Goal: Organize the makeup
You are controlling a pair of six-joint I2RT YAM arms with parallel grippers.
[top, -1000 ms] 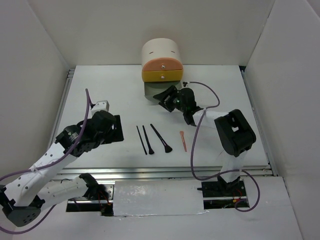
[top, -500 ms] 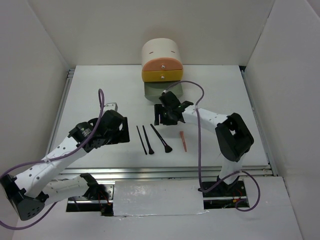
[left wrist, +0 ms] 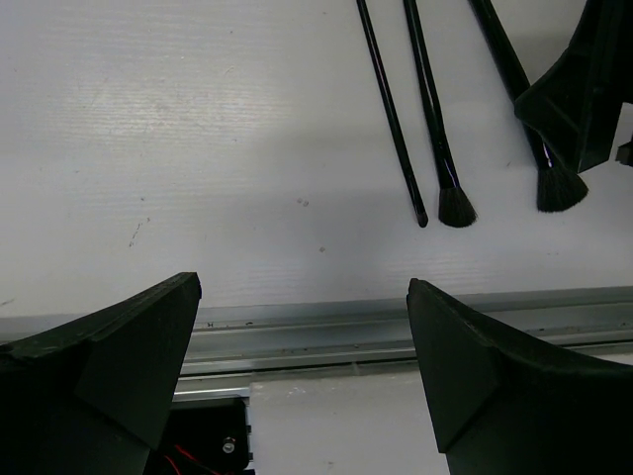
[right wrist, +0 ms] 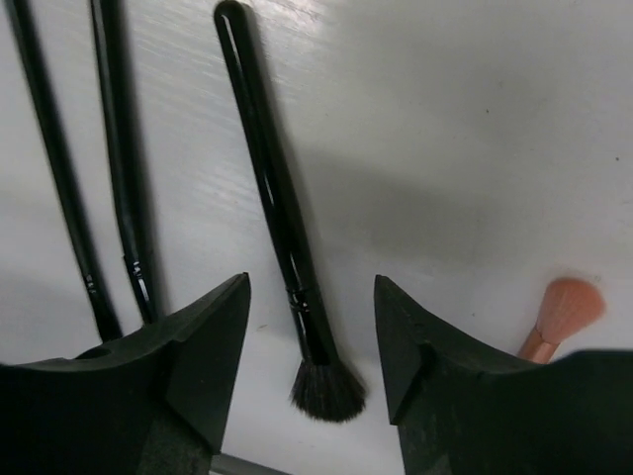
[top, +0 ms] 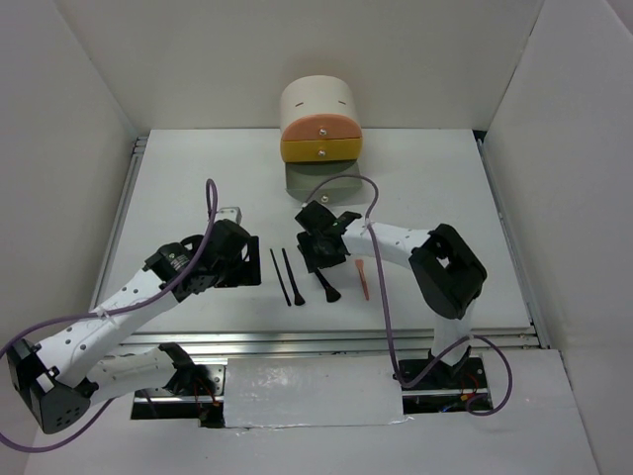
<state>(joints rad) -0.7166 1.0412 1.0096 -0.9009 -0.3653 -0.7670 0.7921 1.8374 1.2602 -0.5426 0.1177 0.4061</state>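
Two thin black sticks (top: 280, 277) (top: 292, 274) lie side by side on the white table, a black flared-head brush (top: 326, 287) to their right and a salmon-pink stick (top: 363, 279) further right. My right gripper (top: 318, 250) is open and hovers over the flared brush handle. In the right wrist view its fingers straddle the brush (right wrist: 282, 218), apart from it, with the sticks (right wrist: 54, 168) at left and the pink brush head (right wrist: 569, 307) at right. My left gripper (top: 242, 269) is open and empty, left of the sticks (left wrist: 391, 109). The grey box and the teal stick are out of view.
The cream organizer (top: 319, 104) stands at the back centre, orange and yellow drawers shut and its bottom drawer (top: 321, 183) pulled out. A metal rail (left wrist: 326, 332) runs along the table's near edge. White walls close in both sides.
My right gripper has swung from the organizer's open drawer toward the near left, over the flared brush. My left arm has reached right, closer to the black sticks.
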